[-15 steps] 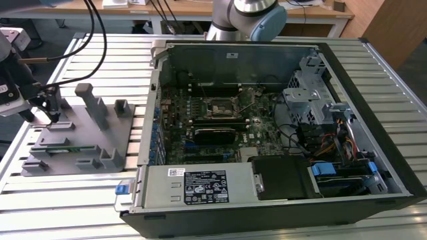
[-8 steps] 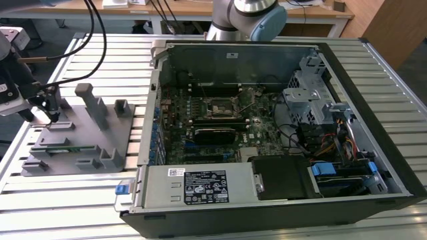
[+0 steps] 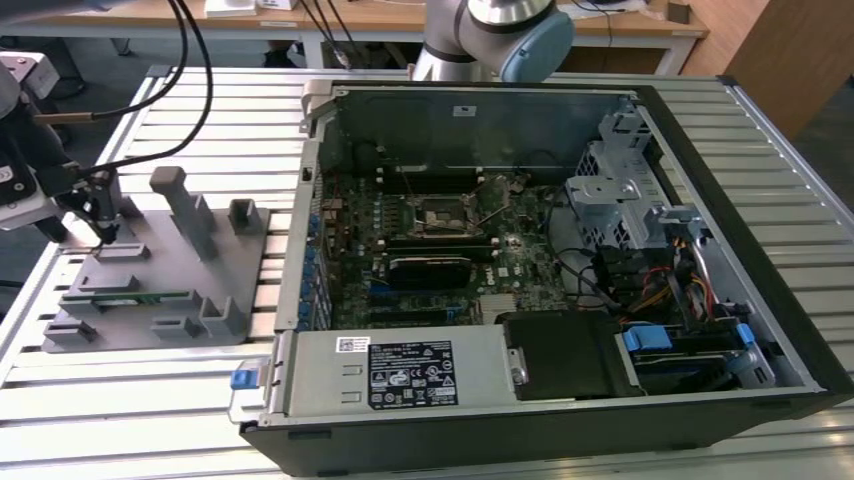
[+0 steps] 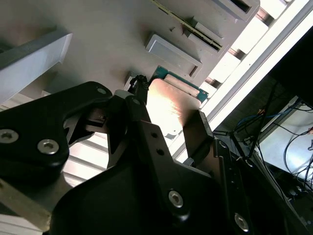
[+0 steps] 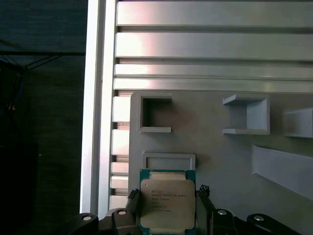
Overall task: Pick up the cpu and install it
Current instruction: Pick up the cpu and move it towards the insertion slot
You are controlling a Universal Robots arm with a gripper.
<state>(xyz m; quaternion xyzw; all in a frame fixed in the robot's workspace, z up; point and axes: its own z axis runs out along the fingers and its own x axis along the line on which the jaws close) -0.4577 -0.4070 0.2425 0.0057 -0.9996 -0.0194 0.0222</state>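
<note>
The cpu (image 5: 167,208), lower centre in the first wrist view, is gripped at opposite edges by the narrowed end effector (image 5: 167,194) over the grey fixture tray (image 5: 220,161).

Faint printed lines on the cpu (image 5: 167,204) lid, too small to read. Dense print, apparently several lines, on the power supply's black label (image 3: 411,374); likewise illegible.

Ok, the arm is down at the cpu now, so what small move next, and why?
Probably a short, straight lift. The fingers look pressed against two opposite edges of the cpu, which seems to lie low on the tray beside a raised frame. Rising straight should clear that frame before any travel toward the case.
</note>
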